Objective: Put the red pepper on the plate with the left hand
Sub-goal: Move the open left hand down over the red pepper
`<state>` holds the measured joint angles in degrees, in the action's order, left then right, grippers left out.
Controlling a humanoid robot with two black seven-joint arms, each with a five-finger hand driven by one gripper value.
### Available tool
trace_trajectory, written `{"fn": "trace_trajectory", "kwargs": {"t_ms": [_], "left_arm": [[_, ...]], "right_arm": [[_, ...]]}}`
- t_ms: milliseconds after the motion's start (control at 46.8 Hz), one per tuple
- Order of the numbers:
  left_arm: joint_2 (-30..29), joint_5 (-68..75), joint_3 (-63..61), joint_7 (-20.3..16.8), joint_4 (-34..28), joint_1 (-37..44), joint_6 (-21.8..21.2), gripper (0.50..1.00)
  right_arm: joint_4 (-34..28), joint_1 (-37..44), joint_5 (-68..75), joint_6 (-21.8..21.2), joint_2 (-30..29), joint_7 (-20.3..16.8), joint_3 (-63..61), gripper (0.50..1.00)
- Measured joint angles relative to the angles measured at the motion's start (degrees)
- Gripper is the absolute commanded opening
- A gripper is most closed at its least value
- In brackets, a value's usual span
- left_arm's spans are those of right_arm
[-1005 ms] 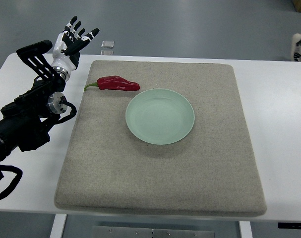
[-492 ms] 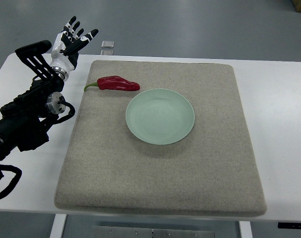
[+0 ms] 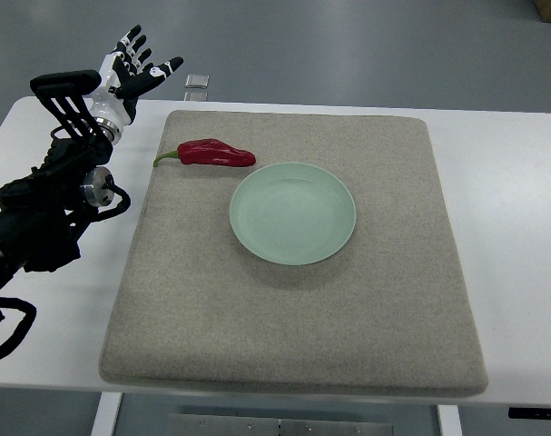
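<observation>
Just beyond the mat's far-left corner, the left hand point(image 3: 130, 71) hovers, fingers point(image 3: 169, 65) spread and empty, red pepper point(image 3: 216, 153) lying nearer and rightward, lengthwise across, beside the plate point(image 3: 292, 213).

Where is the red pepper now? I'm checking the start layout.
The red pepper lies on the grey mat, upper left, beside the plate.
</observation>
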<state>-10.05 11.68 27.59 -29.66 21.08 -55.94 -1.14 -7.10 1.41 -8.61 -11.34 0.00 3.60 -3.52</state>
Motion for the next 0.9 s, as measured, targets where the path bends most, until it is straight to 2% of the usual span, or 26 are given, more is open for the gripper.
{"fn": "trace_trajectory", "kwargs": {"t_ms": [107, 513, 642, 898], "left_arm": [[-0.99, 7.29, 0.00, -0.04, 0.09, -0.83, -0.85, 0.956], [-3.85, 31.27, -0.08, -0.12, 0.93, -2.93, -0.82, 0.947], [-4.72, 38.98, -0.64, -0.16, 3.54, -2.91, -0.55, 0.947], [-6.47, 43.69, -11.25, -0.16, 6.79, -4.51, -0.63, 0.941]], "right_arm": [[0.00, 0.00, 0.00, 0.00, 0.00, 0.00, 0.00, 0.932], [-0.02, -0.01, 0.00, 0.00, 0.00, 0.00, 0.00, 0.932], [-0.02, 0.00, 0.00, 0.00, 0.00, 0.01, 0.00, 0.932], [-0.02, 0.00, 0.00, 0.00, 0.00, 0.02, 0.00, 0.932]]}}
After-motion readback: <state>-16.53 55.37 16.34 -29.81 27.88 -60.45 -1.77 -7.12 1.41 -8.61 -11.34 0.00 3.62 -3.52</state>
